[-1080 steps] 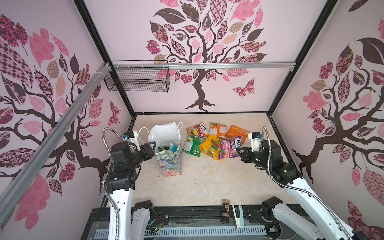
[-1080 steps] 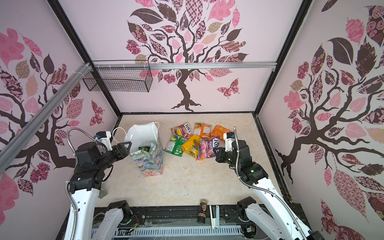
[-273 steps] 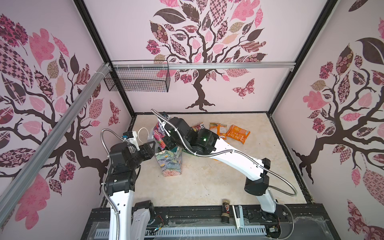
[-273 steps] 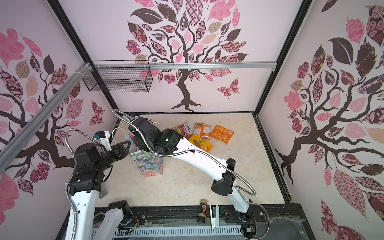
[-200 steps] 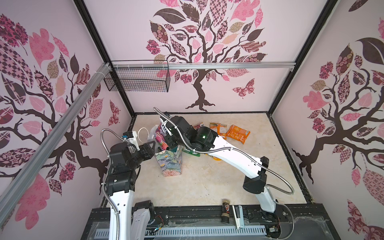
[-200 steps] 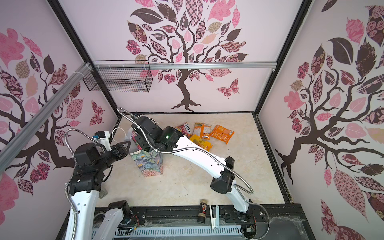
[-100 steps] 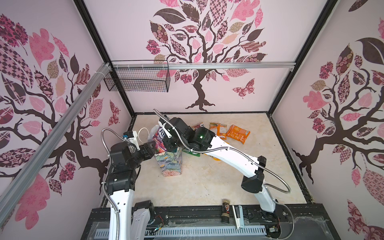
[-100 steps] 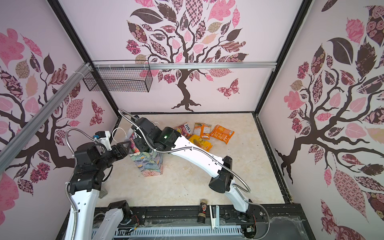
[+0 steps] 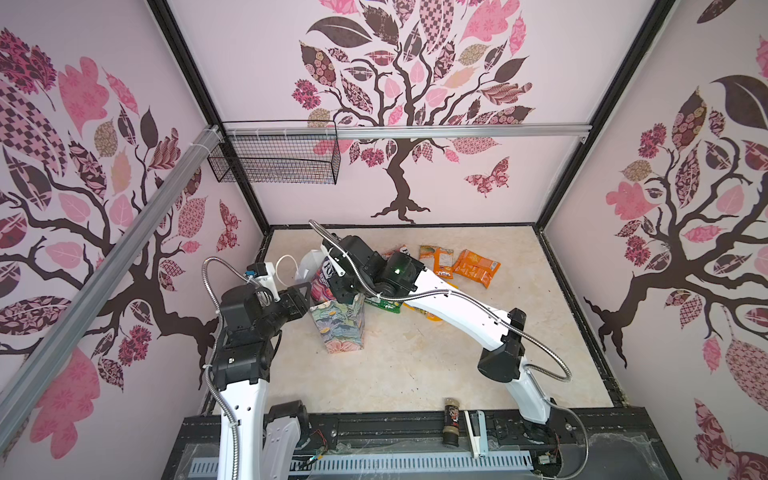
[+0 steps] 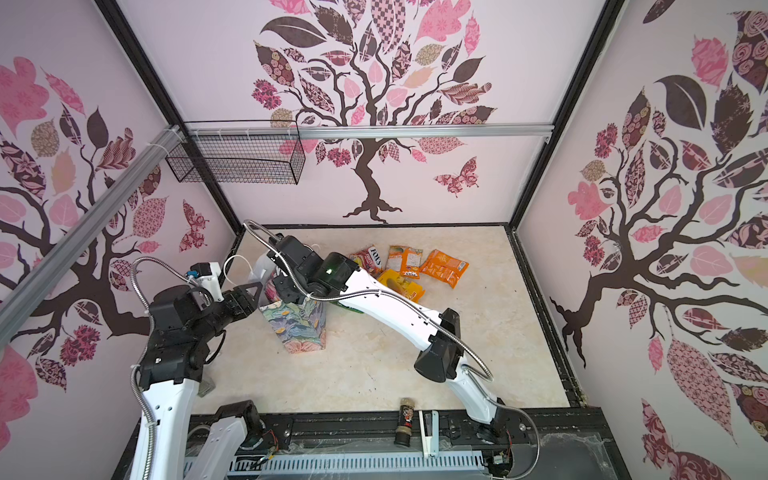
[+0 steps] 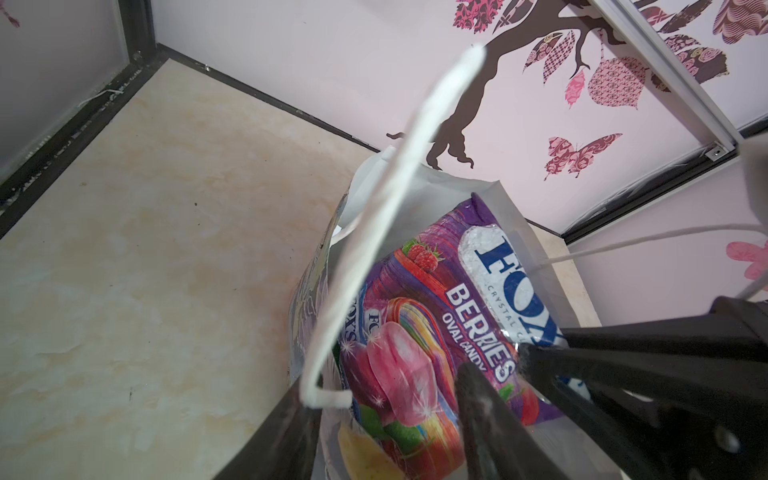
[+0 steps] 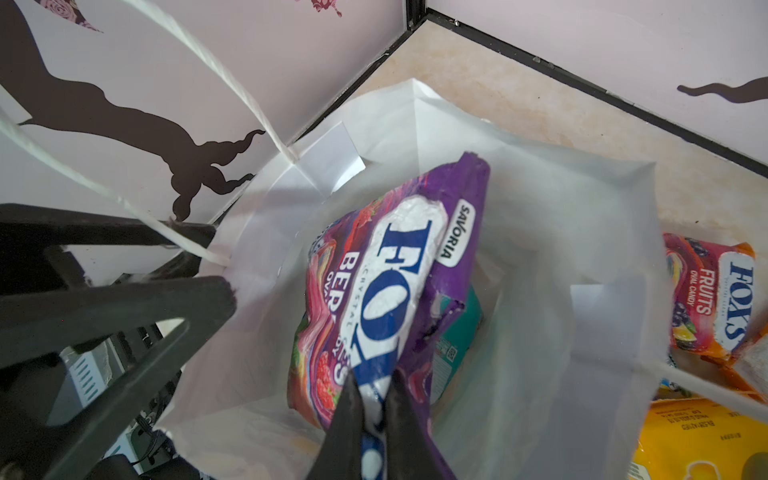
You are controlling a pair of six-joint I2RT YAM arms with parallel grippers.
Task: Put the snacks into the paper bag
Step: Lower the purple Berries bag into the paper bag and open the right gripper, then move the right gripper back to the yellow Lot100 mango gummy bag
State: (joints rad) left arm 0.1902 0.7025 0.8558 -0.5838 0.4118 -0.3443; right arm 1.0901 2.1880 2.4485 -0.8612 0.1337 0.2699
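— What is at the left of both top views?
— The left jaws. They stand part open astride the near rim of the paper bag, beside a white cord handle.
— And the bag itself?
— Upright on the counter, left of centre.
— The right jaws?
— They reach across the middle to the bag's mouth. They are clamped on a purple Fox's Berries packet, which is partly down inside the bag, above a teal packet.
— Further right?
— Loose snacks lie on the counter just above centre. There is a red Fox's Fruits packet, two orange packets, a yellow packet and a green packet partly under the right arm.
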